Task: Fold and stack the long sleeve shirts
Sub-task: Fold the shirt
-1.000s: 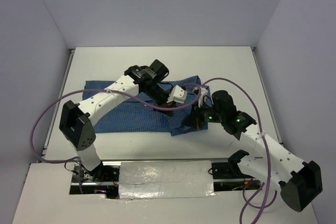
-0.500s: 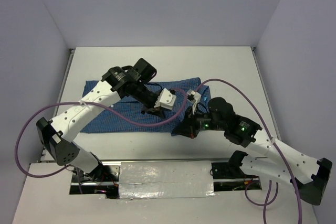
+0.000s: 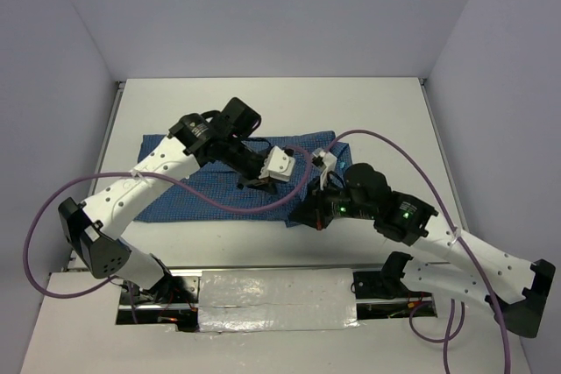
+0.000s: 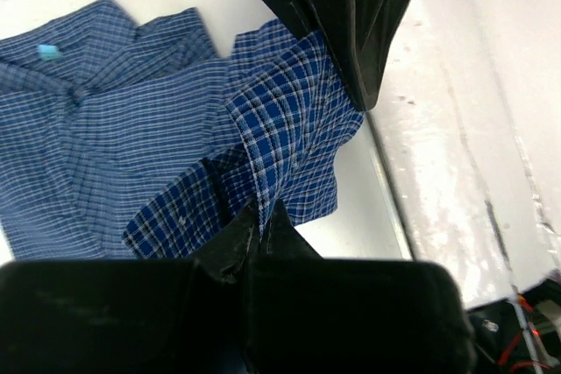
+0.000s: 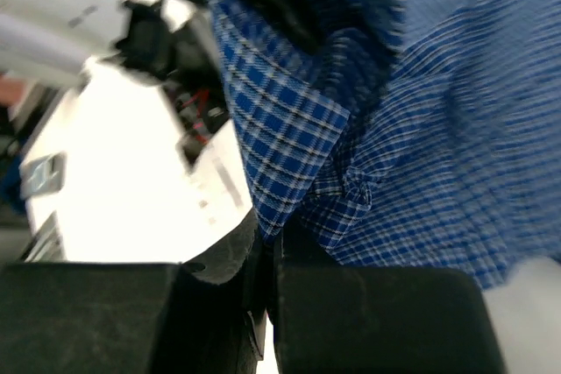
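1. Overhead first: the blue finely checked cloth shirt (image 3: 188, 203) lies spread across the middle of the flat white table (image 3: 263, 102), with both arms reaching in over its right part.
2. The left gripper (image 3: 257, 183) is up above the cloth, jaws pressed together on a raised fold of it.
3. Its wrist view confirms this. The left gripper (image 4: 261, 212) has its dark fingertips closed on a ridge of shirt (image 4: 131, 129), and the checked cloth runs up and away from the tips.
4. Beyond those jaws and to their left, the rest of the shirt lies flat, rumpled into a few soft creases. To their right is bare white table.
5. The right gripper (image 3: 308, 216) sits at the shirt's near right corner, close beside the left gripper.
6. In its wrist view, the right gripper (image 5: 266, 238) has its fingers squeezed shut on a folded edge of shirt (image 5: 438, 129). More checked cloth hangs above and to the right of the tips.
7. Around the scene, plain pale lilac-grey walls (image 3: 263, 6) box the table in on three sides.
8. Purple cables (image 3: 386, 142) loop off both arms.
9. A silvery taped strip (image 3: 276, 291) runs along the near edge between the arm bases.
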Action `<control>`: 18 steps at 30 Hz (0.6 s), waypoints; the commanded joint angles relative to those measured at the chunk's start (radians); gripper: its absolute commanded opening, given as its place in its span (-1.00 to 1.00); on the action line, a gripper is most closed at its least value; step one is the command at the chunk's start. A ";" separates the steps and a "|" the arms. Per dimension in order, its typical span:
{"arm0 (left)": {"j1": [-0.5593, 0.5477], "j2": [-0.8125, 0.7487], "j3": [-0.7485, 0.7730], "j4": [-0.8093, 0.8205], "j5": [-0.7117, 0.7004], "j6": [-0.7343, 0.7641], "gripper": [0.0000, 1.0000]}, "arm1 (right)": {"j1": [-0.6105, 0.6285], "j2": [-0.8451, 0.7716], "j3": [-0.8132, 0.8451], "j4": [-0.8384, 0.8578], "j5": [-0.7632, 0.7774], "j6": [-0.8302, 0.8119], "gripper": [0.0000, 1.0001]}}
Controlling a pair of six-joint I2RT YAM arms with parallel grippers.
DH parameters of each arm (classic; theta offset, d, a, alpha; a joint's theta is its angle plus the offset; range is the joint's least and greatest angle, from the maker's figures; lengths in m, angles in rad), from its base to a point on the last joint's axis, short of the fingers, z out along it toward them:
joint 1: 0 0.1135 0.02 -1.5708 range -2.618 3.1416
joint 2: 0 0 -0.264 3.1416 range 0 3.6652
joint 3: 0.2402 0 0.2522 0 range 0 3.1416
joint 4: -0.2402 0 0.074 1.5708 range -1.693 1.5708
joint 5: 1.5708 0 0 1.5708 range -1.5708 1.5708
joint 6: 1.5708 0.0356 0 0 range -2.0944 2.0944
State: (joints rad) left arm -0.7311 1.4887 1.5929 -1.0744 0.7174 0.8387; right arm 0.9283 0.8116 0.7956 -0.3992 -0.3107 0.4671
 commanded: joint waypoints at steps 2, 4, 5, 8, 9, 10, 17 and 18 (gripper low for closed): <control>0.027 0.005 -0.025 0.163 -0.163 -0.107 -1.00 | -0.074 0.024 -0.005 -0.119 0.102 -0.016 -0.91; 0.030 0.068 -0.002 0.180 -0.260 -0.125 -1.00 | -0.181 0.032 -0.050 -0.066 0.082 -0.022 -0.89; 0.032 0.093 0.010 0.182 -0.291 -0.134 -1.00 | -0.213 0.032 -0.065 -0.037 0.072 -0.025 -0.89; 0.033 0.186 0.076 0.182 -0.397 -0.153 -1.00 | -0.279 0.044 -0.110 0.092 0.082 -0.067 -0.87; 0.033 0.220 0.090 0.189 -0.420 -0.153 -1.00 | -0.286 0.069 -0.111 0.147 0.096 -0.106 -0.87; 0.033 0.232 0.110 0.224 -0.441 -0.151 -1.00 | -0.293 0.087 -0.110 0.170 0.119 -0.126 -0.87; 0.029 0.355 0.214 0.315 -0.692 -0.078 -1.00 | -0.387 0.380 -0.021 0.273 0.154 -0.203 -0.70; 0.029 0.363 0.228 0.318 -0.713 -0.050 -1.00 | -0.404 0.402 -0.015 0.284 0.150 -0.200 -0.66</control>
State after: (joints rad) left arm -0.7292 1.8248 1.7561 -0.8021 0.2256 0.7235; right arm 0.5640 1.1492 0.7338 -0.1585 -0.1867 0.3149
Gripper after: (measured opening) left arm 0.028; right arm 0.159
